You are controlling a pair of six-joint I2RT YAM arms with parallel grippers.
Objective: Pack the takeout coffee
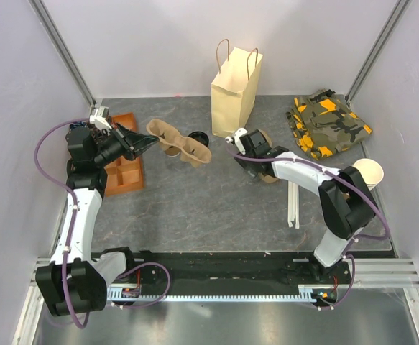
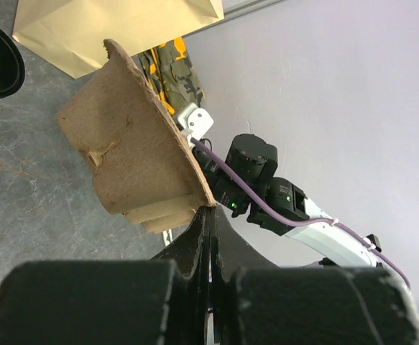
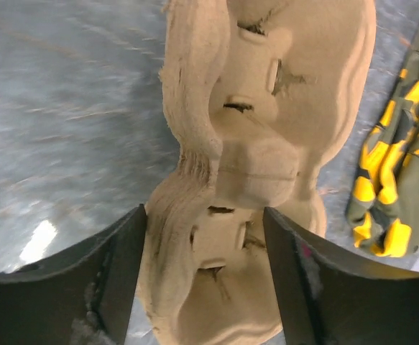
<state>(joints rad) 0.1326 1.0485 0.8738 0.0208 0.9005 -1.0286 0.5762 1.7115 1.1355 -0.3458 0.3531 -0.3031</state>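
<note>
One fibrous pulp carrier point(image 2: 131, 152) pinched in left end effector point(image 2: 208, 219); rim ragged.

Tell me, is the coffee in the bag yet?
Not yet. Done: nothing packed shows; the paper bag stands at the back. In hand: left end effector pinches the edge of one cardboard carrier; right end effector, open, straddles a second carrier. Left: the coffee must go in.
</note>
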